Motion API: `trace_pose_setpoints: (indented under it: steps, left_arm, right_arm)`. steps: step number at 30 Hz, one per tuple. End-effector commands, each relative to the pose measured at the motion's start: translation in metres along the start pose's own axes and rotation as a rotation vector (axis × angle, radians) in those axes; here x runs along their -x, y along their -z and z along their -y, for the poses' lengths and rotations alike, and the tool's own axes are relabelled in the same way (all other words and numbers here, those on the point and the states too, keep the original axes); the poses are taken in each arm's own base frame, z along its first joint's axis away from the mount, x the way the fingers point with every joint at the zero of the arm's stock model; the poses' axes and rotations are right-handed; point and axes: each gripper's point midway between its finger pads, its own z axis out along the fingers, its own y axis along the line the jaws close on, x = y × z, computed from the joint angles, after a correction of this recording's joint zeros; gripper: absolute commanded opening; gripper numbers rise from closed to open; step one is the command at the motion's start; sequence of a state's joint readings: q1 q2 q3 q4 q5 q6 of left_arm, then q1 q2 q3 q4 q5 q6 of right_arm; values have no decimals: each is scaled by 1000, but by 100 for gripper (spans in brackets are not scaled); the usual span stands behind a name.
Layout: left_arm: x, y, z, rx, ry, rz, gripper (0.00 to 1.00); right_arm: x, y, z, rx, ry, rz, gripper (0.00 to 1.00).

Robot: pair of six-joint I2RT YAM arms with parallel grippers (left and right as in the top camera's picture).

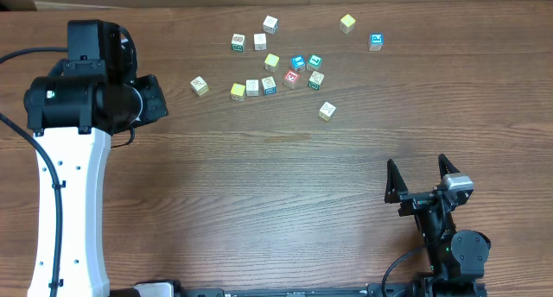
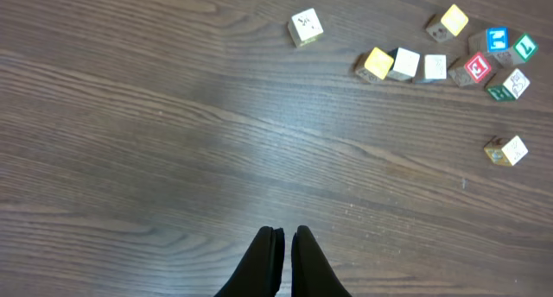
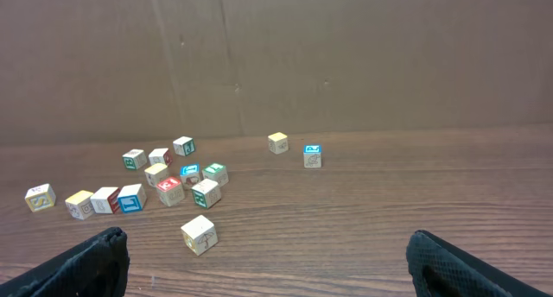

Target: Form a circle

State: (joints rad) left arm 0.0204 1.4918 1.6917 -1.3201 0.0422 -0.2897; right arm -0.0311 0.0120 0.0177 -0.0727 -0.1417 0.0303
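Overhead: the left gripper (image 1: 155, 99) is pointing mostly down at the table (image 1: 259, 202), and the circle (image 1: 294, 76) is lying well ahead of its jaws. The right gripper (image 1: 418, 166) is standing released and empty, with the cluster far beyond its tips, off to their left.

Left wrist: the jaws are pressing together, clenched on nothing, and the circle (image 2: 477, 68) is sitting far ahead and right.

Right wrist: the jaws are gaping wide, and the circle (image 3: 171, 191) is resting ahead, nearer the left finger (image 3: 91, 258).

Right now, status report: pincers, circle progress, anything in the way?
Left pincer shut, empty, short of the cubes. Right pincer open, parked clear. Circle not formed: cubes scattered, one tight cluster. Nothing blocking.
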Motion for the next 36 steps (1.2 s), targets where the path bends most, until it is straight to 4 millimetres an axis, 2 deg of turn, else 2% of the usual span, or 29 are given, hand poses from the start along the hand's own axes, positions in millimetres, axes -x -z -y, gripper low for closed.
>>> trace_pose_setpoints:
  steps: [1, 5, 8, 14, 31, 36]
  left_arm:
    - [3, 2, 4, -27, 11, -4, 4]
    - [3, 1, 4, -27, 11, -6, 4]
    - [3, 1, 4, -26, 11, -8, 11]
    - [2, 1, 4, -25, 12, -12, 15]
    - [2, 1, 4, -25, 12, -12, 14]
    - [2, 1, 4, -26, 12, -12, 4]
  right_arm:
    - [-2, 0, -1, 7, -6, 1, 100]
    - [-2, 0, -1, 7, -6, 1, 100]
    - [-2, 0, -1, 7, -6, 2, 100]
    - [-2, 0, -1, 7, -6, 1, 100]
    - [-2, 0, -1, 7, -6, 1, 100]
    - [-2, 0, -1, 7, -6, 1, 100]
